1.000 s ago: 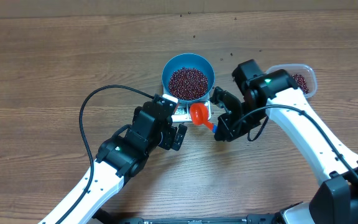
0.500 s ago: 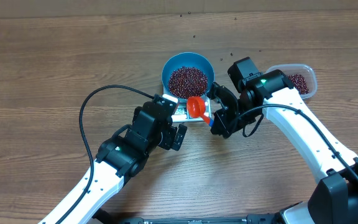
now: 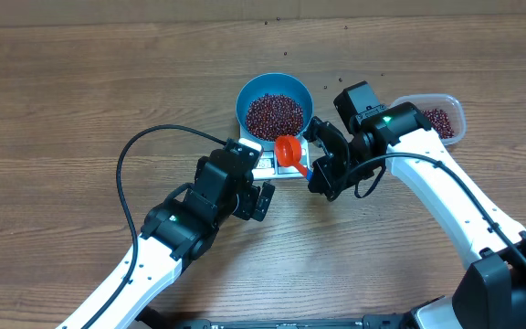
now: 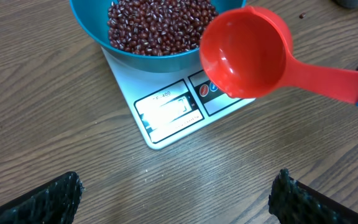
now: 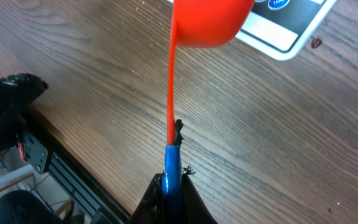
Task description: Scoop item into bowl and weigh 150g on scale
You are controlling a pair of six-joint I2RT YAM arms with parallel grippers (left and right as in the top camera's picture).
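1. since a second earlier, you brought the right pincer (image 3: pixel 314 175) and its red scoop (image 3: pixel 288 149) closer to the blue bowl (image 3: pixel 243 100); the left pincer (image 4: pixel 176 199) stayed where it was.
2. your right pincer was clamped tight on the blue end of the scoop's handle. the cup reached out ahead of it over the button panel of the scale (image 4: pixel 166 112), just beside the bowl's rim, with no beans showing inside.
3. your left pincer stood wide and held nothing. the scale's lit display lay just ahead of it.
4. the beans (image 3: pixel 276 114) sat piled in the bowl, which rested on the scale beyond both pincers.
5. more beans lay in the clear container (image 3: pixel 457 111), off to the right pincer's far side, behind its arm.
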